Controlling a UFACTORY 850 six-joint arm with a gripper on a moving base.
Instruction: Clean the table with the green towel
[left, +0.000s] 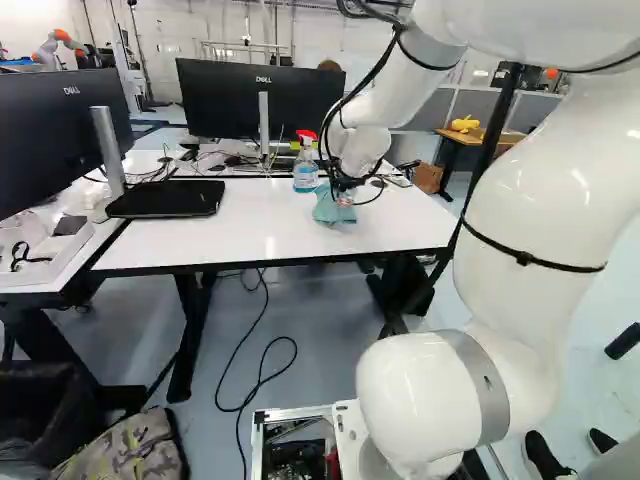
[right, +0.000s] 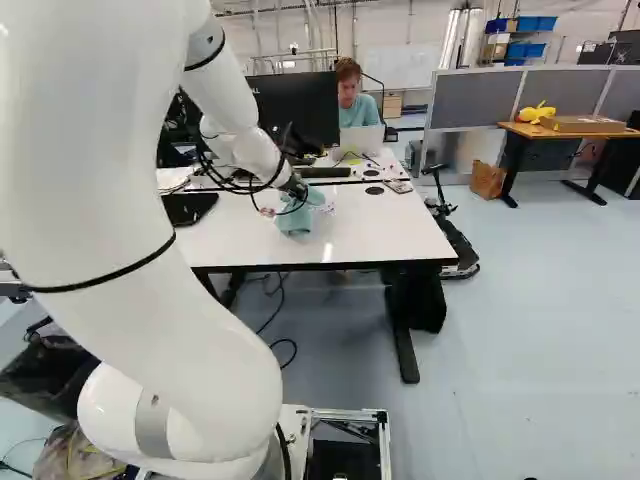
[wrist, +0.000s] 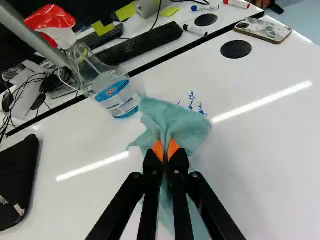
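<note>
The gripper (right: 299, 194) is closed on the towel (wrist: 176, 121), its folds pinched between the orange pads (wrist: 158, 149), one part spread ahead beside the bottle (wrist: 117, 95) and blue scribbles (wrist: 191, 100), the rest hanging beneath the fingers, over the table (wrist: 260, 165).

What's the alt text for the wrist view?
The end effector grips the green towel on a white table, right beside blue scribbles. A spray bottle stands next to the towel; a keyboard and phone lie farther off.
</note>
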